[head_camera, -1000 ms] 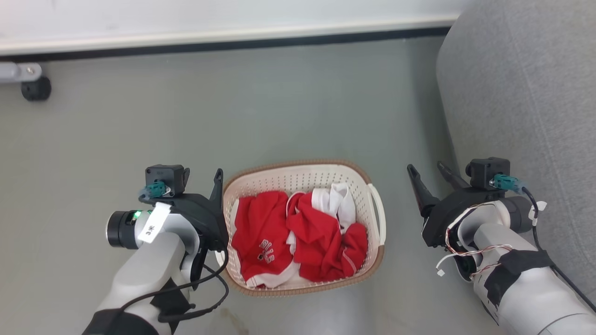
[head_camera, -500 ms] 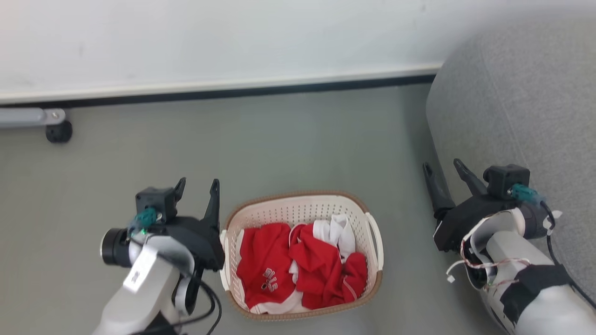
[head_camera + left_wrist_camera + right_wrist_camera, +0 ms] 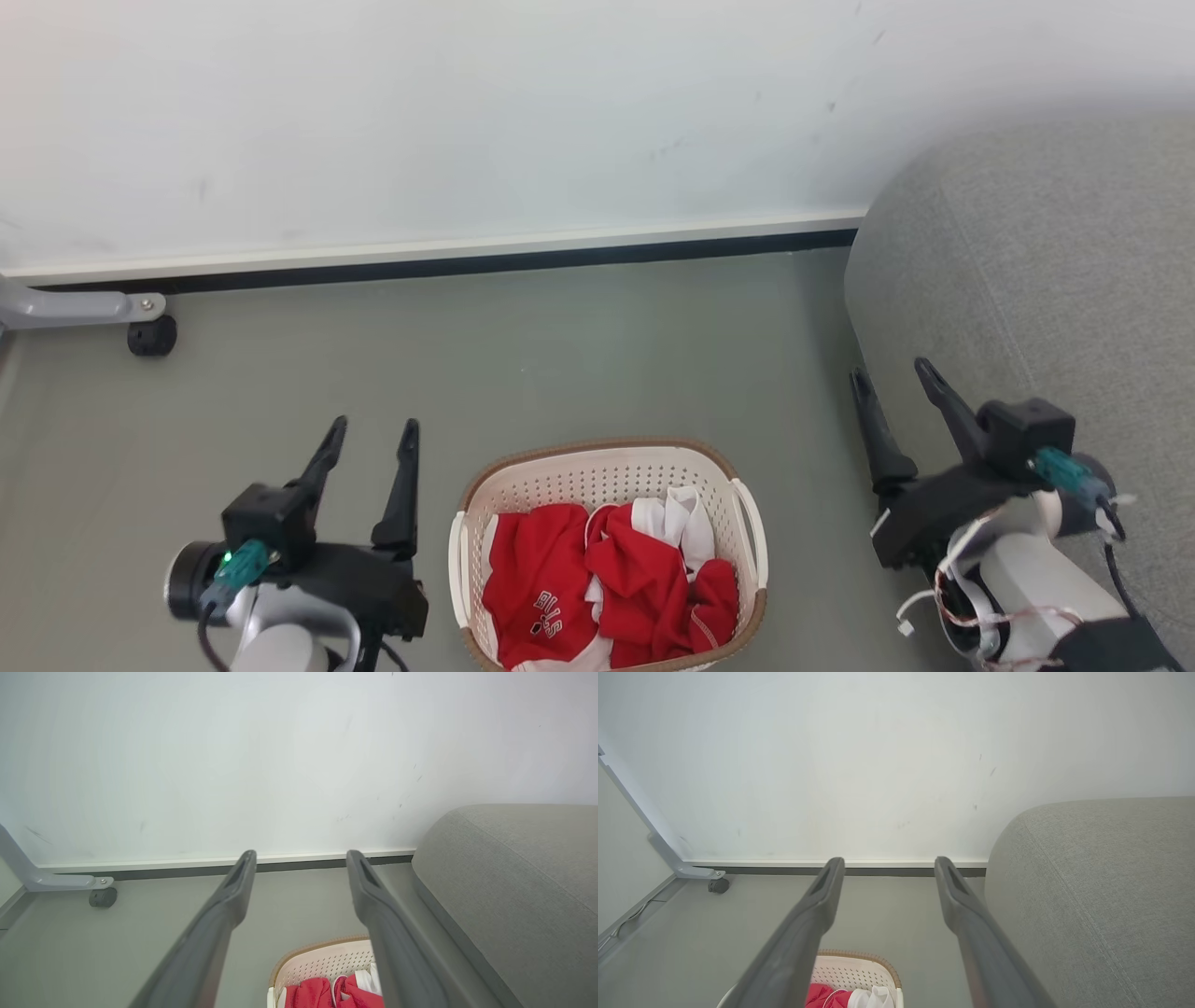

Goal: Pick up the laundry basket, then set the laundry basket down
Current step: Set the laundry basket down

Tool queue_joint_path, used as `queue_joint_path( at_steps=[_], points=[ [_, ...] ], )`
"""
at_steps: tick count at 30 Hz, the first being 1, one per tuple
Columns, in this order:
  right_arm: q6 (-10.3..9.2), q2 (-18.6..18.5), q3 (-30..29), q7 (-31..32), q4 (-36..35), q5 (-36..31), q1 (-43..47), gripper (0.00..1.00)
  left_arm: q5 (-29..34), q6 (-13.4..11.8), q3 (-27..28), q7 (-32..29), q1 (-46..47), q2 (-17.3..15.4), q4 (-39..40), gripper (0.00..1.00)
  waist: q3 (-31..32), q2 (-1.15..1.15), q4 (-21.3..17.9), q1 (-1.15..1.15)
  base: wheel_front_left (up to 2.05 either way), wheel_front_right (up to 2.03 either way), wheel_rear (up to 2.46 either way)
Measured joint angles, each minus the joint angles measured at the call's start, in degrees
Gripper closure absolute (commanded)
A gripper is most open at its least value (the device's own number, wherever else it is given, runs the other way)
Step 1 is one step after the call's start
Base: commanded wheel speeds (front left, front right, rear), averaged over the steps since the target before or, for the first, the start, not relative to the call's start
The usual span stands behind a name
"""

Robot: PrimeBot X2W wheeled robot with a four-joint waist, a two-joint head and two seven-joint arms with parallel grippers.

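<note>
The laundry basket (image 3: pixel 597 467), cream-white with perforated walls and a brown rim, stands on the grey floor at the bottom middle of the head view, holding red and white clothes (image 3: pixel 597 588). Its far rim also shows in the left wrist view (image 3: pixel 317 947) and the right wrist view (image 3: pixel 859 956). My left gripper (image 3: pixel 372 431) is open to the basket's left, apart from it, fingers pointing toward the wall. My right gripper (image 3: pixel 892 373) is open to the basket's right, beside the sofa, holding nothing.
A grey sofa (image 3: pixel 1046 280) fills the right side, close to my right arm. A white wall with a dark baseboard (image 3: pixel 467 261) runs across the back. A grey frame leg with a black caster (image 3: pixel 149 336) stands at the far left.
The head camera has tilted up, so the basket sits lower in view. My left gripper has drawn away from the basket's left handle and now stands open; both grippers point more toward the wall.
</note>
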State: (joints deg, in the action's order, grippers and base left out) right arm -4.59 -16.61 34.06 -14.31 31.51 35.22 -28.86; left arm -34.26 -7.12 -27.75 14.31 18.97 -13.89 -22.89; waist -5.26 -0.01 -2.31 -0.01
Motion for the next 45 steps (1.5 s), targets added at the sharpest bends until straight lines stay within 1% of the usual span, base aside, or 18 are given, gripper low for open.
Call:
queue_joint_path(
  at_steps=[4, 7, 13, 17, 21, 22, 28, 37, 45],
  points=[
    [-1.01, -1.20, -1.26, -0.18, -4.68, -1.45, 3.93, 0.00, 3.66, 0.00, 4.86, 0.00, -4.41, 0.41, 4.49, 0.00, 1.15, 0.00, -0.12, 0.00, 0.00, 0.00, 0.00],
    [-1.53, -2.07, -2.05, -0.23, -7.50, -2.75, 6.62, 0.00, 6.55, 0.00, 7.62, 0.01, -7.30, 1.35, 7.58, 0.00, 1.69, 0.00, -0.13, 0.00, 0.00, 0.00, 0.00],
    [-2.04, -2.81, -3.69, -0.23, -13.16, -4.57, 10.53, 0.00, 10.93, 0.00, 12.15, 0.01, -13.34, 3.46, 12.99, 0.00, 2.31, 0.01, -0.34, 0.01, 0.00, 0.00, 0.00],
    [-2.33, -2.91, -4.71, -0.23, -15.27, -6.06, 12.49, 0.00, 13.49, 0.00, 14.33, 0.01, -15.71, 5.01, 15.26, 0.00, 2.73, 0.01, -0.43, 0.01, 0.00, 0.00, 0.00],
    [-2.54, -2.92, -6.27, -0.23, -17.39, -6.62, 14.54, 0.00, 14.89, 0.00, 15.40, 0.01, -18.09, 6.14, 17.10, 0.00, 3.00, 0.01, -0.49, 0.01, 0.00, 0.00, 0.00],
    [-2.55, -2.87, -6.70, -0.23, -18.34, -7.11, 15.56, 0.00, 16.18, -0.01, 15.97, 0.01, -19.06, 6.67, 18.01, 0.00, 3.13, 0.00, -0.45, 0.00, 0.00, 0.00, 0.00],
    [-2.56, -2.72, -8.22, -0.23, -19.48, -8.20, 18.00, 0.00, 17.83, 0.00, 17.20, 0.01, -20.94, 7.27, 19.42, 0.00, 3.40, 0.00, -0.35, 0.01, 0.00, 0.00, 0.00],
    [-2.56, -2.07, -11.66, -0.23, -19.18, -10.35, 20.58, 0.00, 19.24, 0.00, 18.40, -1.31, -22.98, 8.32, 19.78, 0.00, 3.91, 0.01, -0.50, 0.01, 0.00, 0.00, 0.00],
    [-2.56, -1.12, -13.43, -0.23, -19.05, -11.13, 21.36, 0.00, 19.96, 0.00, 19.04, -3.24, -23.01, 8.71, 19.74, 0.00, 4.11, 0.01, -0.43, 0.01, 0.00, 0.00, 0.00]
  ],
)
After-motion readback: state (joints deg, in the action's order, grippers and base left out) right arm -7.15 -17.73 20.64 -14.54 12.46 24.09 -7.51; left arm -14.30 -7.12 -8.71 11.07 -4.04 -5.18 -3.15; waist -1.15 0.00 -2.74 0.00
